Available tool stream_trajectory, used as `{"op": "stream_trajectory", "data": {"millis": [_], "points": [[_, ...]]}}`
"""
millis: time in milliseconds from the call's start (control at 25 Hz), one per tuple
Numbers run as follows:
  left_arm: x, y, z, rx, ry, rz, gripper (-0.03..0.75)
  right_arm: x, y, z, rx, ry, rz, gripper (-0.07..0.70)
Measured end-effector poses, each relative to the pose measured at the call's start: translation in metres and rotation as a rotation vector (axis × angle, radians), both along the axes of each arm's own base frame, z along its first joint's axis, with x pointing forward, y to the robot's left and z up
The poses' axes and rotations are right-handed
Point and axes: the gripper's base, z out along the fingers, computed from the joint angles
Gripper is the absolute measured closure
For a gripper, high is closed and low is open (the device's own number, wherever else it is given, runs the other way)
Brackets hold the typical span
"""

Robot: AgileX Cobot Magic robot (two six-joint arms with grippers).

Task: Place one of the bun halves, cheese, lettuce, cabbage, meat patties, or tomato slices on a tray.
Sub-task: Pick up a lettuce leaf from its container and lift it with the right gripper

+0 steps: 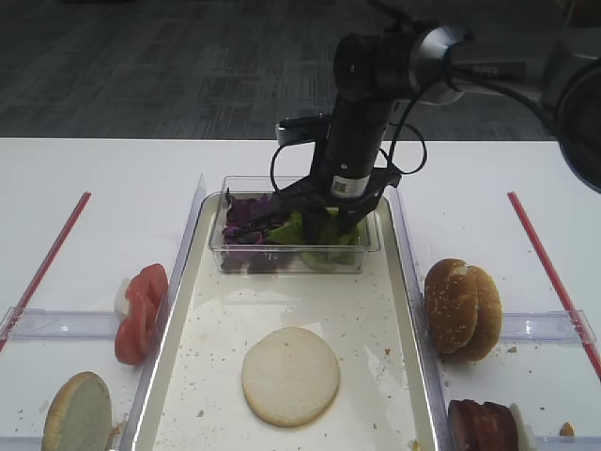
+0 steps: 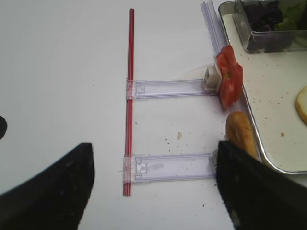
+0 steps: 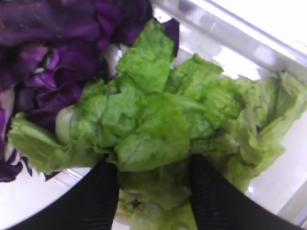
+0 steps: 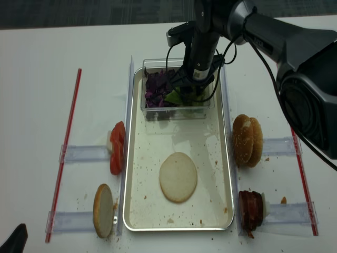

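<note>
Green lettuce (image 3: pixel 153 129) fills the right half of a small clear plastic tub (image 1: pixel 235 256) that stands at the far end of the tray (image 1: pixel 376 310), with purple cabbage (image 1: pixel 246 218) packed into the tub's left half. The right gripper (image 3: pixel 153 191) reaches straight down into the tub; in its wrist view the two black fingers (image 3: pixel 96 196) are partly open and straddle a fold of the lettuce, pressed into the leaves on either side without having clamped them.

One pale cut bun half (image 1: pixel 290 375) lies flat near the tray's near edge. Off the tray's left rim stand tomato slices (image 1: pixel 141 310) and another bun half (image 1: pixel 77 413); off its right rim, sesame bun tops (image 1: pixel 462 308) and meat patties (image 1: pixel 481 425).

The left gripper (image 2: pixel 153 187) hangs partly open over the white table (image 2: pixel 57 72), holding nothing.
</note>
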Motion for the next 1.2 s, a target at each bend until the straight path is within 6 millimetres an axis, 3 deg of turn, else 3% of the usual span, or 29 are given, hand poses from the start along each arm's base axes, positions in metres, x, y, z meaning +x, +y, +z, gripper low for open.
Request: {"op": "stream_trajectory", "data": {"millis": [320,600,1200], "points": [[0.000,0.000,0.000,0.000,0.000,0.000,0.225,0.000,0.000,-0.001,0.002,-0.001,-0.002,0.383],[0.000,0.000,0.000,0.000,0.000,0.000,0.225,0.001,0.000,0.000,-0.002,-0.005,-0.002,0.561],[0.000,0.000,0.000,0.000,0.000,0.000,0.225,0.006,0.001,0.031,-0.022,-0.011,0.034,0.573]]}}
